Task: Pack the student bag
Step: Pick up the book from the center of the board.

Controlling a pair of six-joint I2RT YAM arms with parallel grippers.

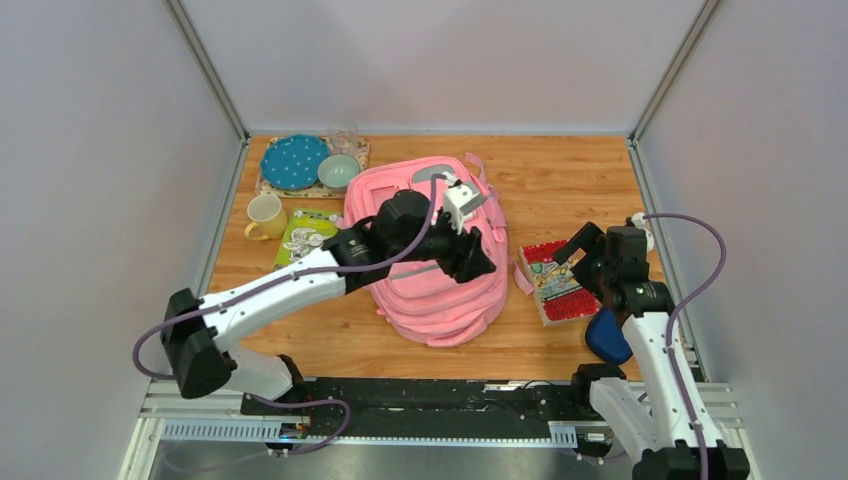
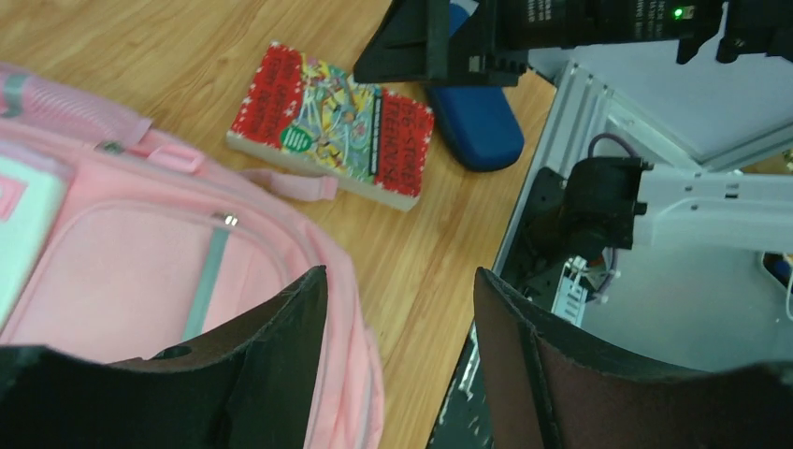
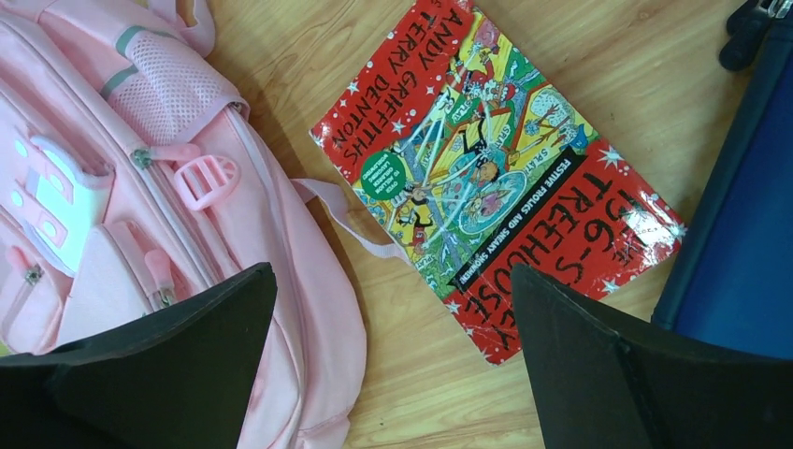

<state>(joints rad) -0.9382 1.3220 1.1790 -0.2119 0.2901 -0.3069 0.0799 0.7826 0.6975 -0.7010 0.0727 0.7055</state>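
Observation:
The pink student bag (image 1: 440,300) lies flat mid-table, zips shut as far as I can see. It also shows in the left wrist view (image 2: 122,271) and the right wrist view (image 3: 112,187). My left gripper (image 1: 485,265) hovers over the bag's right edge, open and empty (image 2: 397,309). A red paperback book (image 1: 555,285) lies right of the bag, also in the left wrist view (image 2: 327,126) and the right wrist view (image 3: 496,187). My right gripper (image 1: 577,248) hangs above the book's back right part, open and empty (image 3: 393,281).
A dark blue case (image 1: 607,335) lies by the right arm, right of the book (image 3: 739,253). At the back left are a blue dotted plate (image 1: 295,162), a teal bowl (image 1: 339,172), a yellow mug (image 1: 264,216) and a green book (image 1: 305,235). Walls enclose the table.

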